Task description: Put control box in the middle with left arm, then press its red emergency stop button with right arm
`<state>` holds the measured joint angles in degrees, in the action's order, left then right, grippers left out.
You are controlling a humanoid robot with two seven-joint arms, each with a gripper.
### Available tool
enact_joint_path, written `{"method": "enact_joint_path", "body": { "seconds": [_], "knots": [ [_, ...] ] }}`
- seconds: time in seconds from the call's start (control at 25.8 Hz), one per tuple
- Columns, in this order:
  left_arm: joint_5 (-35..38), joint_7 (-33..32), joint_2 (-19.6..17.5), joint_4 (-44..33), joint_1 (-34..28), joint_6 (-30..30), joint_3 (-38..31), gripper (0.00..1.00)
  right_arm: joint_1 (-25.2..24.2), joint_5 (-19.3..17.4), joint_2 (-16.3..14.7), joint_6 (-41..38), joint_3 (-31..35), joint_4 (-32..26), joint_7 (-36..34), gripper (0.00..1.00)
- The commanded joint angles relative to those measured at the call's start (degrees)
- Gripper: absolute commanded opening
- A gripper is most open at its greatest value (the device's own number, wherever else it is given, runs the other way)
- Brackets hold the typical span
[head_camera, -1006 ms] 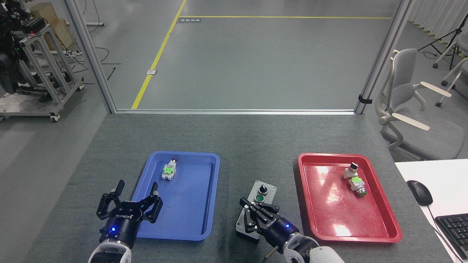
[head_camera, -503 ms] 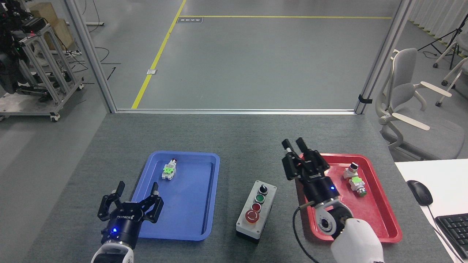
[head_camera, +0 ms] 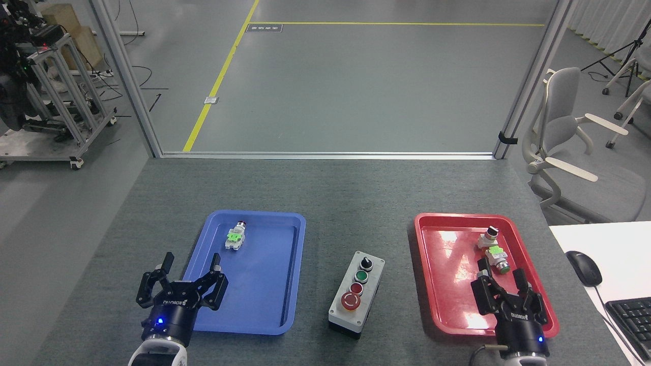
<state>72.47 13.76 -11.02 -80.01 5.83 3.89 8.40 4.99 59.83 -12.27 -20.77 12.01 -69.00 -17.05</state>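
The control box lies on the bare grey felt in the middle of the table, between the two trays, with nothing touching it. Its big red emergency stop button sits at the near end of the button row, uncovered. My left gripper hovers open at the near left corner of the blue tray, holding nothing. My right gripper is open over the near end of the red tray, well to the right of the box, also holding nothing.
A blue tray holds one small switch part. The red tray holds two switch parts. A white desk with a mouse and keyboard adjoins the table's right edge. An office chair stands beyond.
My right gripper left the control box, swung up over the red tray's far left corner, then dropped back to the tray's near end and opened. The left gripper and the box stayed put.
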Motion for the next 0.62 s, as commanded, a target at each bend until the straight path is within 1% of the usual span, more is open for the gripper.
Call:
{"method": "enact_joint_path", "body": {
  "seconds": [0.0,0.04,0.23,0.39,0.46,0.58],
  "knots": [
    [-0.3,0.0,0.2,1.2,0.2,0.4,-0.1,1.0,-1.3,0.4,0.1,0.2,1.0,-1.2,0.3,1.0],
    [-0.7,0.1,0.3,2.1,0.2,0.4,-0.1,1.0,-1.2,0.4,0.1,0.1,1.0,-1.6,0.3,1.0],
    [-0.8,-1.0,0.4,2.2,0.2,0.3,-0.8,1.0,-0.9,0.6,-0.5,1.2,1.2,-1.7,0.3,1.0],
    [-1.5,-0.1,1.4,2.2,0.2,0.2,-1.0,1.0,-0.5,0.8,-0.7,1.3,1.2,-1.7,0.3,1.0],
    [-1.5,-0.1,1.4,2.6,0.1,0.3,-2.6,1.0,-0.3,0.9,-0.8,1.3,1.2,-1.7,0.4,1.0],
    [-2.0,-0.1,1.3,2.9,0.1,-0.4,-5.9,1.0,0.5,0.8,-2.0,1.4,1.0,-1.1,0.3,1.0]
  ]
}}
